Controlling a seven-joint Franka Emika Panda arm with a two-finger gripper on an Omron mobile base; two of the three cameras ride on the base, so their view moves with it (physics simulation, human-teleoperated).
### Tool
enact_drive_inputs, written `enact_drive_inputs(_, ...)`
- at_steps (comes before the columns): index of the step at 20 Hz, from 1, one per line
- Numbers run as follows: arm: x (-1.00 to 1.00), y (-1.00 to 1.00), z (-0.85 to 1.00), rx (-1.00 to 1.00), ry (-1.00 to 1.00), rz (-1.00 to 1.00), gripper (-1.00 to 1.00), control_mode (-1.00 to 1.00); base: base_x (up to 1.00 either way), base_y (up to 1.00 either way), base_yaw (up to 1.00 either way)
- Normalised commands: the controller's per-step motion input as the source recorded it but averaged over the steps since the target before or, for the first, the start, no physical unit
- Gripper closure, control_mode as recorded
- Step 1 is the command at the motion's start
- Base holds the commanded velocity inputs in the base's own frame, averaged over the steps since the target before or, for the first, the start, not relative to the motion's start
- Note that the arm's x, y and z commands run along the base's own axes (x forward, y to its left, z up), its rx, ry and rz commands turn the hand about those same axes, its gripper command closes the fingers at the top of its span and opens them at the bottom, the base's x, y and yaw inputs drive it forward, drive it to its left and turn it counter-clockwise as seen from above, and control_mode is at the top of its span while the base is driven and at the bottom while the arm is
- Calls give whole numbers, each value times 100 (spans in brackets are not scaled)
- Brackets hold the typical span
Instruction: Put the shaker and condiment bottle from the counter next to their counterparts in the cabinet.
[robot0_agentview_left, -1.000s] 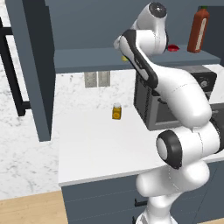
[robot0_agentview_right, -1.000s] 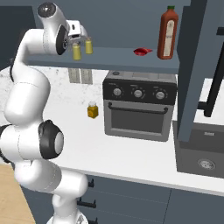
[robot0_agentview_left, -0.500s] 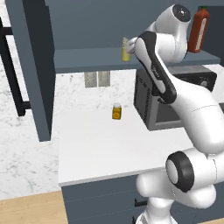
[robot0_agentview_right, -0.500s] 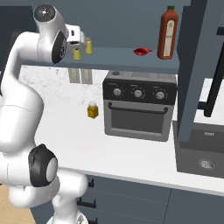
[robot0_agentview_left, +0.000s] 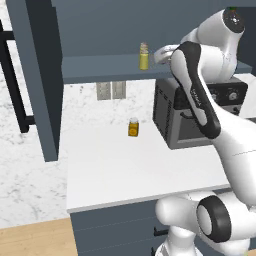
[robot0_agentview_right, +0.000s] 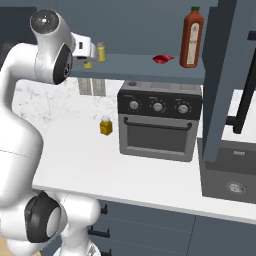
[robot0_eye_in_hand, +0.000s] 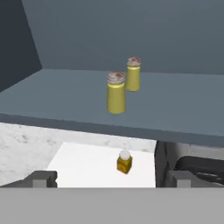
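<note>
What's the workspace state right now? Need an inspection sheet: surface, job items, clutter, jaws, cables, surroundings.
Surface: white counter carries the condiment bottle and the oven; cabinet shelf holds the job's other things.
Job's things: two yellow shakers upright on the shelf, close but apart: nearer shaker, farther shaker. Orange-yellow condiment bottle stands on the counter. Small red item lies beside the tall red sauce bottle.
Clutter: toaster oven on the counter.
Grippers: gripper, jaws open and empty, facing the shakers from off the shelf edge.
Cables: nothing seen.
Surroundings: open cabinet door; wall outlets.
</note>
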Motion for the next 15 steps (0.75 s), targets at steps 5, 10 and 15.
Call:
enact_drive_inputs(5, -73, -23, 26, 9, 0, -8, -100, -100, 0, 0, 0)
enact_drive_inputs(10, -89, -18, 22, 8, 0, -7, -100, -100, 0, 0, 0)
enact_drive_inputs(15, -85, -13, 3, 5, 0, -6, -100, -100, 0, 0, 0)
